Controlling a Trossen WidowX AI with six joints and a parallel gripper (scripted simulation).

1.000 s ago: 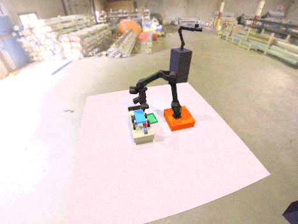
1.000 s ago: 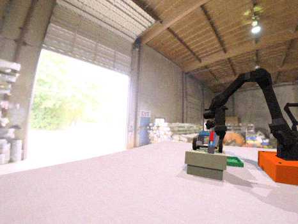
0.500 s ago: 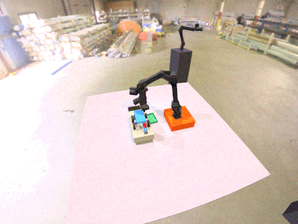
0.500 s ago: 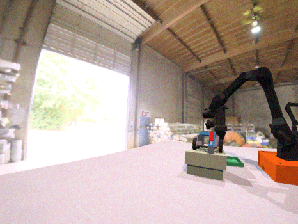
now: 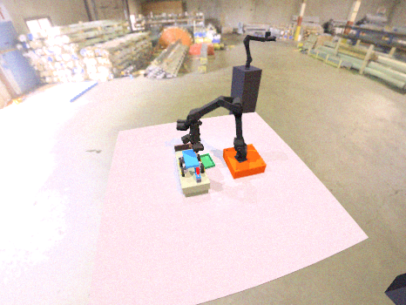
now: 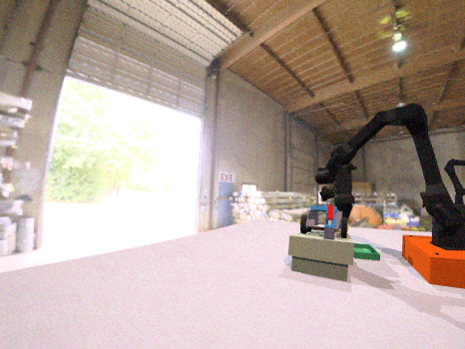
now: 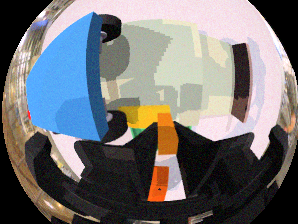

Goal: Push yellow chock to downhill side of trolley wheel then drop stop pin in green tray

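The trolley (image 5: 190,159) (image 6: 314,219) (image 7: 62,80) stands on the pale ramp (image 5: 194,188) (image 6: 321,249) (image 7: 215,65). The red-headed stop pin (image 5: 198,171) (image 6: 330,212) is upright at its uphill end. My gripper (image 7: 164,125) is shut on the chock's orange handle (image 7: 167,144), on the trolley's downhill side. The yellow chock (image 7: 145,115) is close to the near downhill wheel (image 7: 117,126) in the wrist view. Whether they touch, and whether the chock rests on the ramp, I cannot tell. Its black rubber base is hidden. The green tray (image 5: 207,161) (image 6: 366,251) lies beside the ramp.
A dark brown end stop (image 5: 183,147) (image 7: 241,82) crosses the ramp's downhill end. The orange arm base (image 5: 244,162) (image 6: 439,264) stands beyond the tray. In the wrist view the trolley's blue top is close beside the fingers.
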